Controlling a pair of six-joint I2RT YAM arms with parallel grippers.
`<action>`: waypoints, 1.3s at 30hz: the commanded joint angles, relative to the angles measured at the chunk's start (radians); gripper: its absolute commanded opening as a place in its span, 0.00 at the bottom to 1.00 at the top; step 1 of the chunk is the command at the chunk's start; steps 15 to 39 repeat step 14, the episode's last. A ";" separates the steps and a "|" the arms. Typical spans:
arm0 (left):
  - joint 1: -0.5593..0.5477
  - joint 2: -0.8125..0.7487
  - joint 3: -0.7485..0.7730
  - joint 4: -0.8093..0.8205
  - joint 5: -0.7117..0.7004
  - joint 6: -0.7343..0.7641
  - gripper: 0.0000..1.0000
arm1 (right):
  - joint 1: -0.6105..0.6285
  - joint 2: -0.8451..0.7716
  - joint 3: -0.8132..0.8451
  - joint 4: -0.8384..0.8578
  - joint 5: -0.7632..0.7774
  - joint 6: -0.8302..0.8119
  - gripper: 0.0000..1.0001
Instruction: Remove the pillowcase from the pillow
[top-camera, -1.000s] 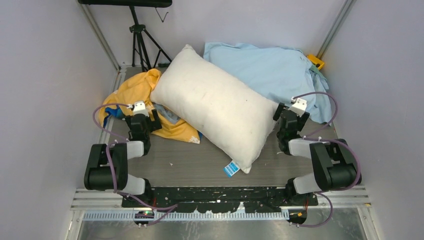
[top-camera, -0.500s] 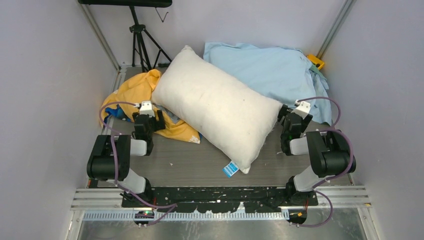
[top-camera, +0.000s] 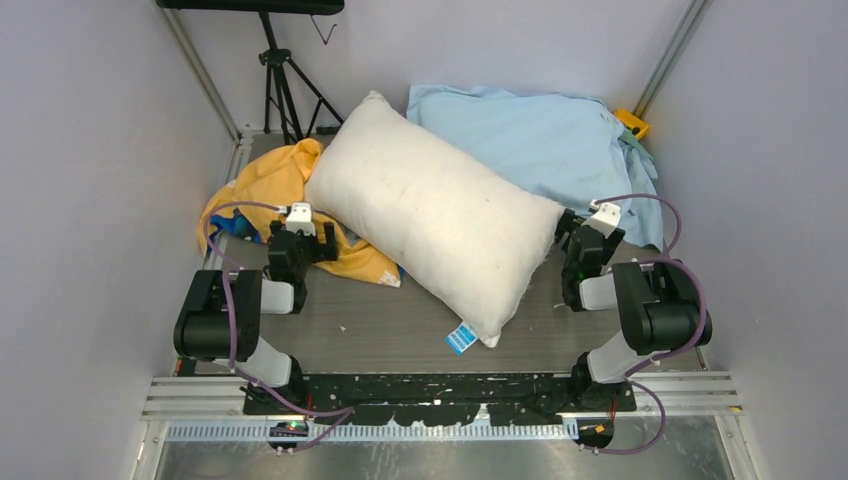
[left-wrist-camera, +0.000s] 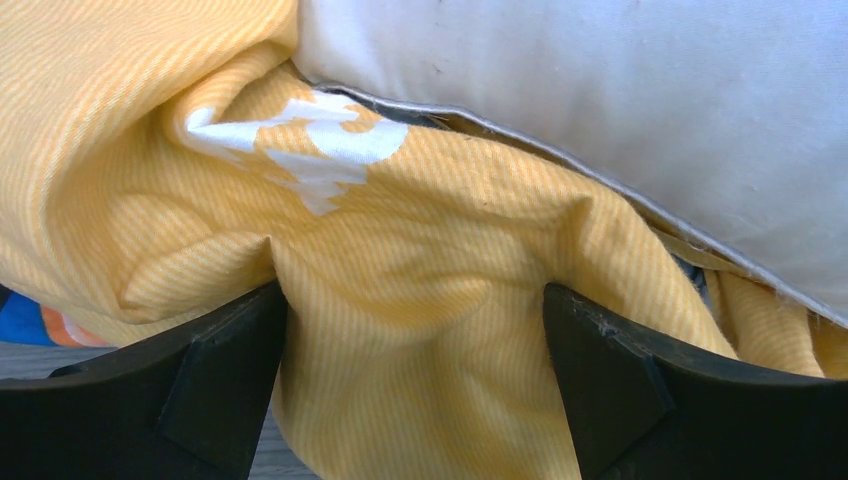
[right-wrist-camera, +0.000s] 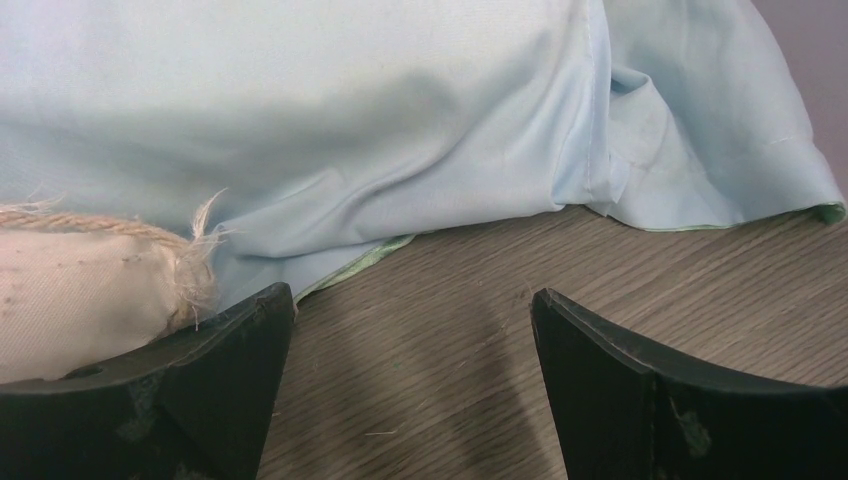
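Note:
The white pillow (top-camera: 430, 215) lies diagonally across the table, its blue tag (top-camera: 461, 338) at the near corner. The orange-yellow pillowcase (top-camera: 262, 183) is off it, bunched at the left with part tucked under the pillow's left edge. My left gripper (top-camera: 310, 238) is open over the pillowcase's near fold. In the left wrist view the yellow fabric (left-wrist-camera: 400, 240) with its white mark (left-wrist-camera: 320, 150) bulges between my wide-apart gripper (left-wrist-camera: 415, 300), and the pillow (left-wrist-camera: 620, 90) lies above. My right gripper (top-camera: 572, 238) is open at the pillow's right corner (right-wrist-camera: 80, 300), over bare table (right-wrist-camera: 412, 300).
A pale light-blue cloth (top-camera: 540, 135) is heaped at the back right and shows in the right wrist view (right-wrist-camera: 350, 130). A tripod (top-camera: 285, 75) stands at the back left. Walls close in both sides. The wooden tabletop (top-camera: 380, 320) shows in front of the pillow.
Both arms have moved only a little. The left gripper has shifted slightly right along the pillowcase. The right gripper is still at the pillow's right corner.

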 joint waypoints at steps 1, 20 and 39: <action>-0.004 0.002 0.014 0.062 0.049 0.027 1.00 | 0.005 0.000 -0.001 0.064 -0.011 -0.009 0.93; -0.005 0.002 0.022 0.045 0.052 0.033 1.00 | 0.005 0.001 -0.002 0.065 -0.010 -0.009 0.93; -0.005 0.002 0.022 0.045 0.052 0.033 1.00 | 0.005 0.001 -0.002 0.065 -0.010 -0.009 0.93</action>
